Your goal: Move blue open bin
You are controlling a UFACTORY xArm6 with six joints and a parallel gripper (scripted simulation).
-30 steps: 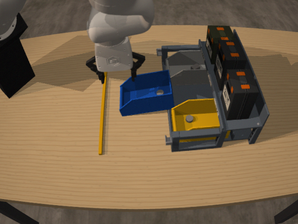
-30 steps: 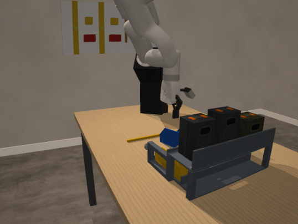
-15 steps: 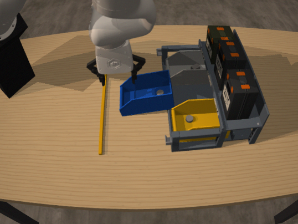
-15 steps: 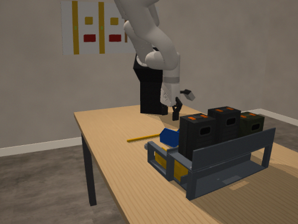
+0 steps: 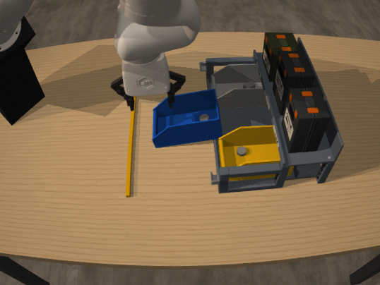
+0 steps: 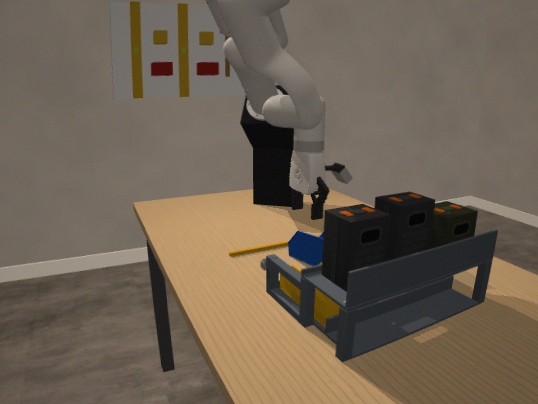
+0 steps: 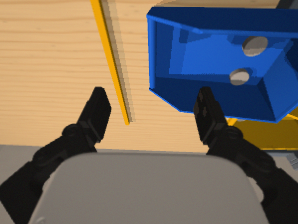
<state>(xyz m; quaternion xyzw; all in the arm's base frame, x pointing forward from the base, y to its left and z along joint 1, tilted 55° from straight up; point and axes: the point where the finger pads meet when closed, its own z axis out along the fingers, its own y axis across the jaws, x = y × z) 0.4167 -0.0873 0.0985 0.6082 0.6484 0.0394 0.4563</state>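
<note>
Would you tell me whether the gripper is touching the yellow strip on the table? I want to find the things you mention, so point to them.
Apart: the exterior view shows the gripper [image 5: 151, 105] [image 6: 307, 212] [image 7: 151, 98] raised well above the yellow strip [image 5: 131, 152] [image 6: 257, 249] [image 7: 112, 65].

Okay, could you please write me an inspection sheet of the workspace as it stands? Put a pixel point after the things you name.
Surface: wooden table top [image 5: 88, 219] [image 6: 200, 225], shadows across it; no spill seen.
Blue bin: the blue open bin [image 5: 187, 132] [image 6: 305, 247] [image 7: 210, 95] lies mostly outside the shelf [image 5: 254, 170] [image 6: 425, 265], its inner end at the shelf's front edge; two round grey parts inside. Whether that end rests on the shelf: cannot tell.
Other bins: yellow bin [image 5: 261, 159] and grey bins [image 5: 244, 99] on the shelf.
Clutter: yellow strip [image 5: 131, 152] [image 6: 260, 248] [image 7: 111, 62] on the table; three dark cases [image 5: 307, 127] [image 6: 355, 240] on the shelf's rear part.
Gripper: gripper [image 5: 151, 106] [image 6: 307, 212] [image 7: 151, 98] open, holding nothing.
Cables: nothing seen.
Surroundings: plain walls, a wall panel [image 6: 120, 50], grey floor.
</note>
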